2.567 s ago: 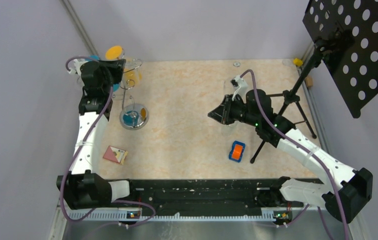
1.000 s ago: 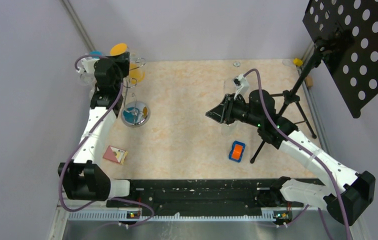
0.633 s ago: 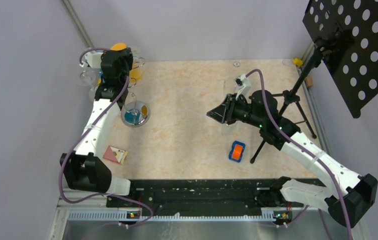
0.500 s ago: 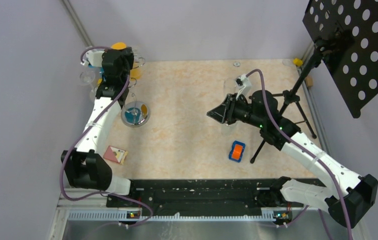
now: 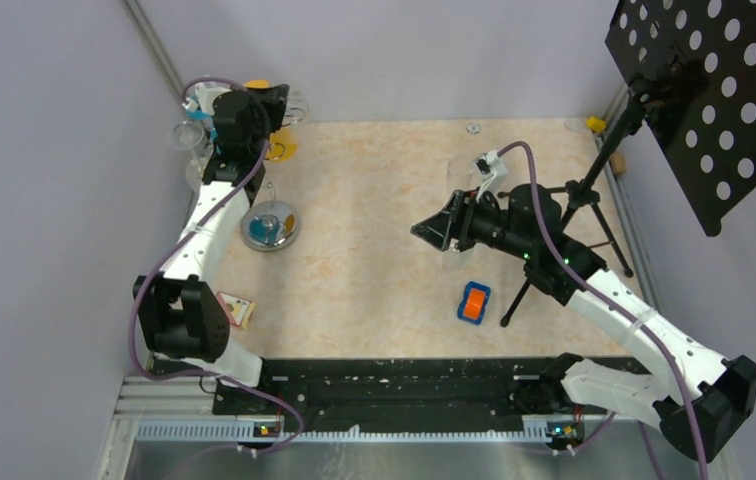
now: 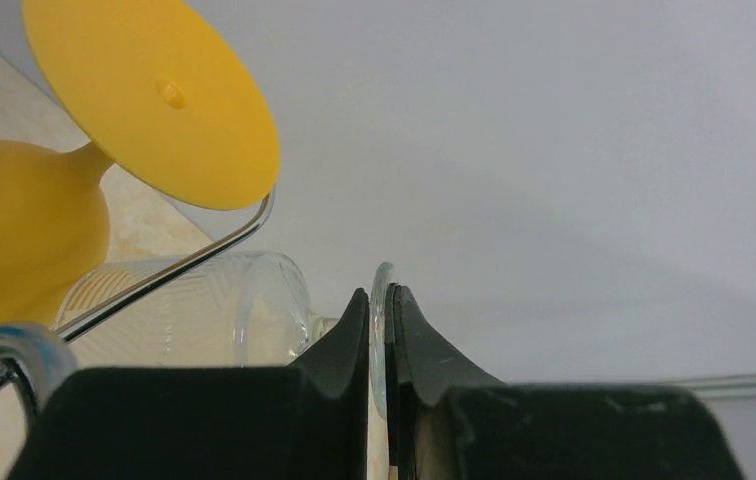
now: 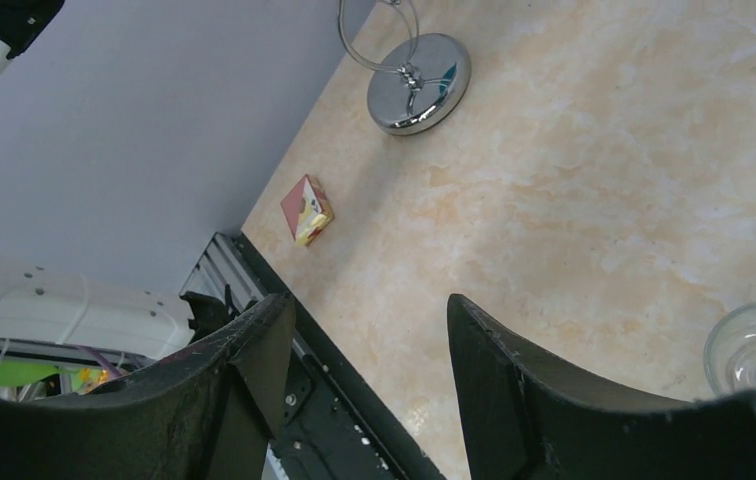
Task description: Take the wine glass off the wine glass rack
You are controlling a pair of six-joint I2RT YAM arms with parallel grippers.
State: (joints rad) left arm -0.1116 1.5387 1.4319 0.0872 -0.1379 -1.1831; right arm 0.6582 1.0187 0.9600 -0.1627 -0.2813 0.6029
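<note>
Wine glass (image 6: pixel 264 315) foot between left jaws

Bright, even, diffuse light; soft faint shadows on the beige marbled tabletop (image 5: pixel 374 200). Glare on the silver wire wine glass rack (image 7: pixel 419 83), at its chrome base. Left wrist foreground blurry.

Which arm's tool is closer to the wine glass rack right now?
Left. The left tool is at the top of the rack, shut on the foot of a wine glass. The right tool hangs open over mid-table, far to its right.
</note>
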